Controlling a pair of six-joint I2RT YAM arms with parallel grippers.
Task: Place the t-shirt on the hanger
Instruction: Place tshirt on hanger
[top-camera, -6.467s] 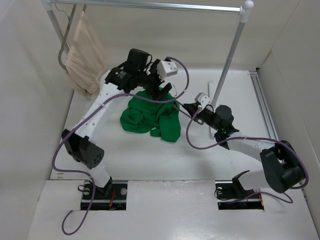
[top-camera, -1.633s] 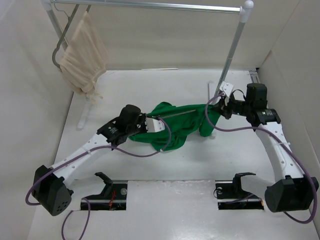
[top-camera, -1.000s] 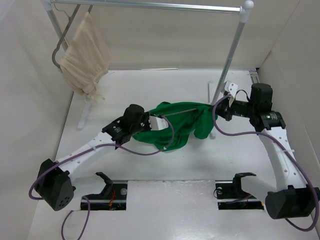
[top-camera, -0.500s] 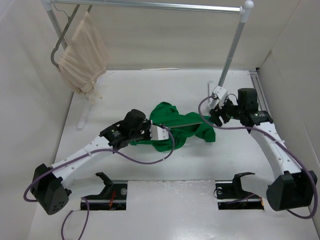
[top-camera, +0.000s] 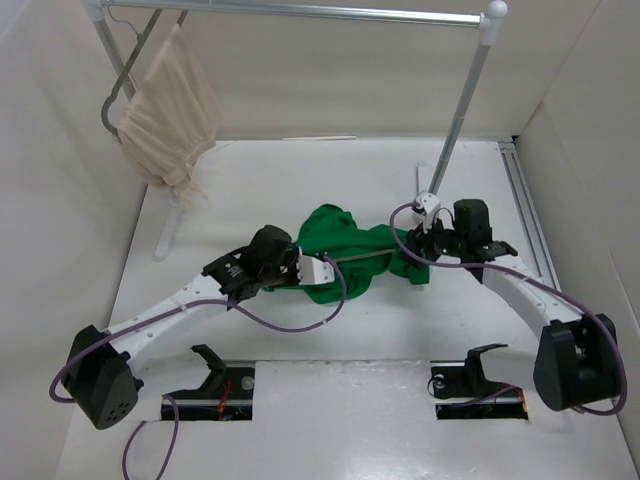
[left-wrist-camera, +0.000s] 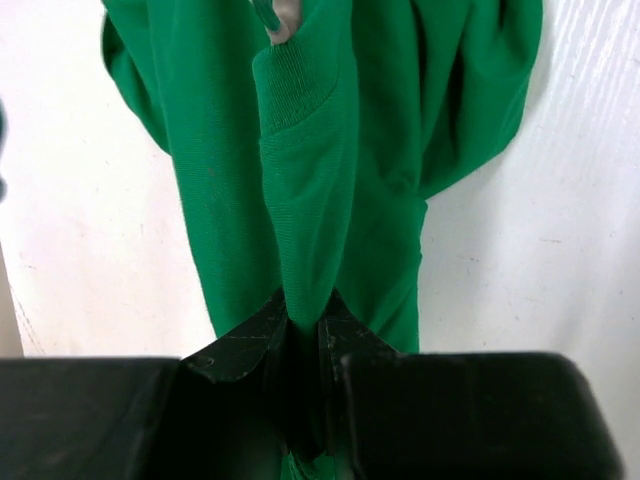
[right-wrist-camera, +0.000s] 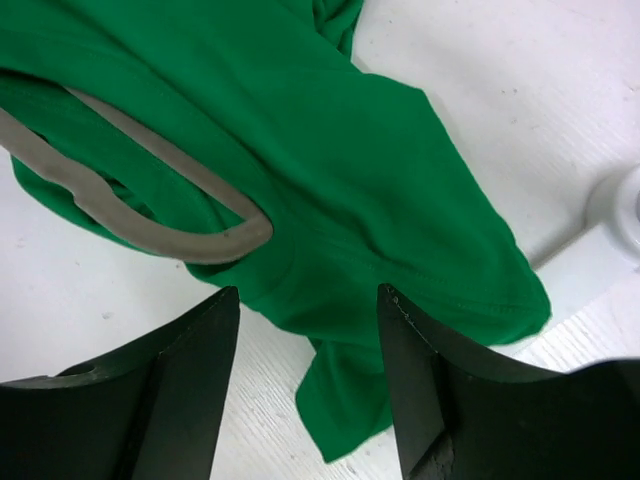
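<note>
The green t-shirt (top-camera: 355, 255) lies bunched on the table between the two arms. The thin greyish-brown hanger (top-camera: 365, 254) runs across it, and its curved end (right-wrist-camera: 170, 240) lies against the cloth in the right wrist view. My left gripper (top-camera: 310, 274) is at the shirt's left edge and shut on a narrow fold of green cloth (left-wrist-camera: 305, 200); its fingertips (left-wrist-camera: 305, 300) pinch that fold. My right gripper (top-camera: 415, 246) hovers over the shirt's right end, jaws open (right-wrist-camera: 308, 295), with cloth below them but nothing held.
A clothes rack stands at the back: a top rod (top-camera: 300, 12), a right post (top-camera: 458, 120) and a white foot (right-wrist-camera: 620, 215) close to the shirt's right end. A beige garment (top-camera: 165, 110) hangs on a grey hanger at the rack's left. White walls enclose the table.
My right gripper has opened and let go of the shirt, then dropped lower and moved left over it. The lifted right side of the shirt has sunk to the table. The left gripper keeps its hold.
</note>
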